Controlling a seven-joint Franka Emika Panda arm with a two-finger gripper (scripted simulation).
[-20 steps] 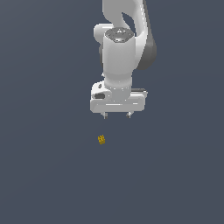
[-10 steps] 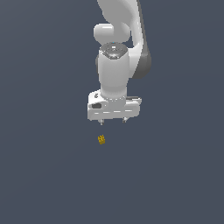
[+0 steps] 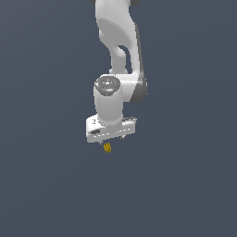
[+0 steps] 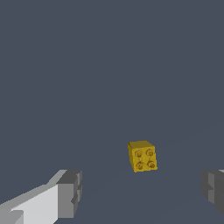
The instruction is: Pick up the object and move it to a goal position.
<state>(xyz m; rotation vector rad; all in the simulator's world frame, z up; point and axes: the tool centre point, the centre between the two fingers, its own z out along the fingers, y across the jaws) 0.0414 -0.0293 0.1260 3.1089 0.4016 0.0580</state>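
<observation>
The yellow block (image 4: 142, 156) lies on the table (image 4: 109, 65), below the widely spread fingers (image 4: 70, 194), touching neither.

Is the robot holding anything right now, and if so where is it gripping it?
Nothing is held. The end effector is open, its fingers wide apart, and the yellow block sits untouched below them.

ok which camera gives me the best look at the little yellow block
The wrist view: the yellow block sits large and unblocked there, four round studs visible on one face, beyond the open gripper's fingertips. In the exterior view the block is a tiny speck just under the gripper, its detail unreadable.
</observation>
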